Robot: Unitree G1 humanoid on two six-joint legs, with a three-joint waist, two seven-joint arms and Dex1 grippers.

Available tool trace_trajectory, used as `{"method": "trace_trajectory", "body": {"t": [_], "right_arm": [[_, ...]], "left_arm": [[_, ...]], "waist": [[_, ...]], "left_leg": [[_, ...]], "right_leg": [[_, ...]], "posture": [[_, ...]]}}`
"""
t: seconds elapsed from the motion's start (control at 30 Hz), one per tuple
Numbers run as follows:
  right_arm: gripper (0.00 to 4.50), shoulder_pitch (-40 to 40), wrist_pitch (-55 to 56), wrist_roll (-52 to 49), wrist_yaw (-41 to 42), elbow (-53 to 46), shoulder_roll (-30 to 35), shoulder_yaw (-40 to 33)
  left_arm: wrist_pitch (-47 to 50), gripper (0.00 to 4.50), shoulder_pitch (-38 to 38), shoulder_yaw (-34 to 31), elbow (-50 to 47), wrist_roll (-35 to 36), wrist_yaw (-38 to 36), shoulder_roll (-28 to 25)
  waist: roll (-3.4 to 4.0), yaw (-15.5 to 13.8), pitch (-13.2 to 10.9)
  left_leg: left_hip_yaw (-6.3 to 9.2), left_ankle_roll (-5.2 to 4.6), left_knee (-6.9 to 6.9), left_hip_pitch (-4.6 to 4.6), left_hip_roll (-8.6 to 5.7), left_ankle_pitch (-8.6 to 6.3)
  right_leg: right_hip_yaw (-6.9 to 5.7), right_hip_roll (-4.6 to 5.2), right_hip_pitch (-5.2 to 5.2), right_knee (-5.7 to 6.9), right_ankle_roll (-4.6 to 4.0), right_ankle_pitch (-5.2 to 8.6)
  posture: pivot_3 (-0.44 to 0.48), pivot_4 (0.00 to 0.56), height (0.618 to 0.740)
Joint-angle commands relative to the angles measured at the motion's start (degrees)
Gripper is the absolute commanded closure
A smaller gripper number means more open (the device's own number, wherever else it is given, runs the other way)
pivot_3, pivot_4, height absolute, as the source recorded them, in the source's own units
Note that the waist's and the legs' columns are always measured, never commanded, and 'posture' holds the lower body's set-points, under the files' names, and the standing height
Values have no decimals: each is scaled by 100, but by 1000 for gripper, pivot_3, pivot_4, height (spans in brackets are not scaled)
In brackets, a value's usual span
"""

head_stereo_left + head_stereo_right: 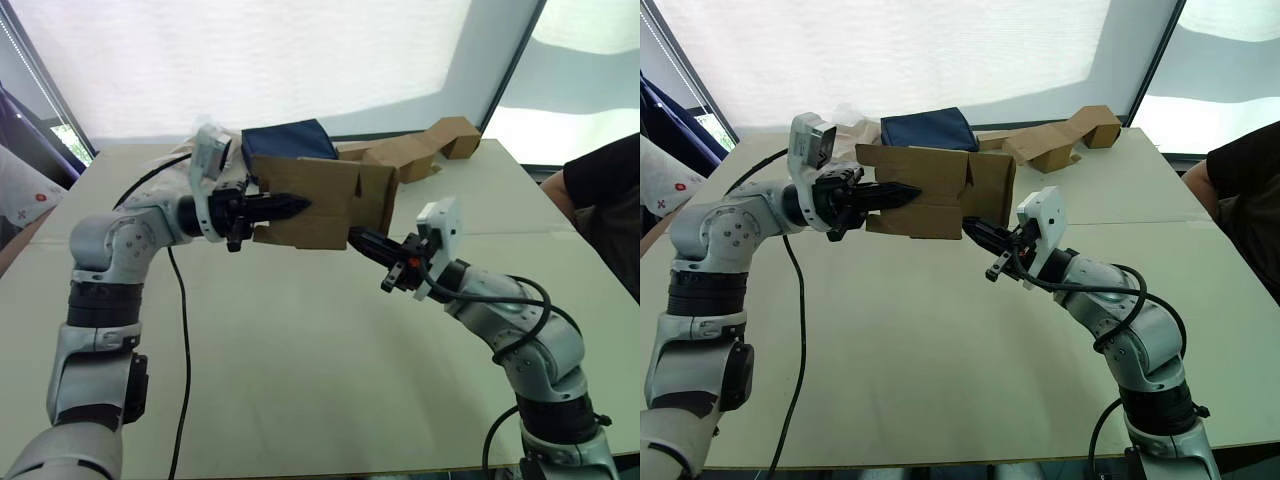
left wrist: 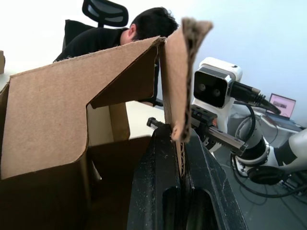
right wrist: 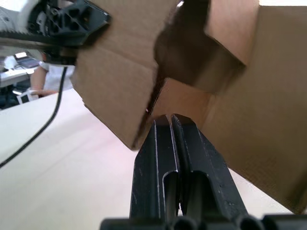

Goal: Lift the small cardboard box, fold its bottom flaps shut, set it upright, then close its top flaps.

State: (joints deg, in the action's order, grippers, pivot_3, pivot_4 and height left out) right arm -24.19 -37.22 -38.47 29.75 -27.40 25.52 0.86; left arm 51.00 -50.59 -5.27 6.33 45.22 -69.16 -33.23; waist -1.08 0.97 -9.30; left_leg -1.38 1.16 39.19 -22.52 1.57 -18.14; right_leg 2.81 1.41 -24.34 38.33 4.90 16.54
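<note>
Right gripper (image 1: 972,230), nearest, has its fingers pressed together with nothing between them, tips poking at the underside of the small cardboard box (image 1: 318,203); left gripper (image 1: 297,205) is clamped on a wall panel, holding the box clear above the table (image 1: 300,380). Step looks like bottom flaps (image 3: 120,81): they hang loose, unfolded. Next move probably needs the right tips to sweep one flap inward while the left holds steady; blue pouch (image 1: 288,138) and cardboard scraps (image 1: 420,150) lie beyond.

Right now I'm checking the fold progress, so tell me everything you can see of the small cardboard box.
The small cardboard box is plain brown corrugated card, unprinted. It is held up off the table, between both arms. Its flaps stand open, with the hollow inside showing. The left gripper is shut on one panel's edge; the right gripper, fingers together, meets the box's lower right corner.
</note>
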Motion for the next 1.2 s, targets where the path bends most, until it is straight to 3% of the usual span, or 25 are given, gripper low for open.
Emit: {"method": "trace_trajectory", "body": {"t": [0.03,0.23,0.5,0.67,0.73,0.83,0.9,1.07,1.2], "right_arm": [[4450,-175,123,0,135,-14,-42,-30],[4450,-238,36,-70,401,17,298,-289],[4450,-215,-895,-1548,634,-68,1265,-1638],[4450,-315,-722,-1541,366,496,1214,-2044],[4450,-397,-391,-1125,213,929,1094,-1976],[4450,-585,349,318,-238,1708,1030,-1218],[4450,-616,569,732,-290,1876,935,-912],[4450,-711,710,674,-120,1732,388,-690],[4450,-672,391,34,62,1257,56,-811]], "left_arm": [[-24,4500,-37,-65,-170,93,-5,-18],[-67,4500,-24,-87,-144,69,13,-37],[-96,4500,-9,-110,-93,73,-18,-98],[-96,4500,-10,-120,-48,90,-59,-102],[-86,4500,-24,-118,-41,101,-66,-84],[-74,4500,-56,-81,-61,107,-80,-64],[-76,4500,-50,-72,-73,101,-96,-73],[-75,4500,-57,-77,-71,78,-79,-93],[-70,4500,-66,-75,-50,61,-79,-117]], "waist": [[0,-1,0],[0,-2,0],[1,-15,-1],[1,3,0],[1,4,0],[1,4,0],[1,6,0],[4,12,-2],[4,5,-2]], "left_leg": [[0,0,0,0,0,0],[0,0,0,0,-1,0],[1,0,0,-1,-1,0],[0,-1,0,1,2,0],[-1,-1,0,1,2,0],[-4,-1,0,2,0,0],[-6,0,0,2,-2,0],[-6,3,-3,-2,3,2],[-5,7,-1,-2,2,4]], "right_leg": [[0,0,0,0,0,0],[0,2,0,0,0,0],[-1,7,1,-1,0,0],[1,5,1,0,0,0],[1,4,1,0,0,0],[2,2,1,0,0,0],[3,1,0,1,0,0],[5,3,-9,4,0,0],[4,4,-8,9,0,0]], "posture": [[0,150,740],[0,150,740],[0,150,740],[0,150,740],[0,150,740],[0,150,740],[0,150,740],[0,150,740],[0,150,740]]}}
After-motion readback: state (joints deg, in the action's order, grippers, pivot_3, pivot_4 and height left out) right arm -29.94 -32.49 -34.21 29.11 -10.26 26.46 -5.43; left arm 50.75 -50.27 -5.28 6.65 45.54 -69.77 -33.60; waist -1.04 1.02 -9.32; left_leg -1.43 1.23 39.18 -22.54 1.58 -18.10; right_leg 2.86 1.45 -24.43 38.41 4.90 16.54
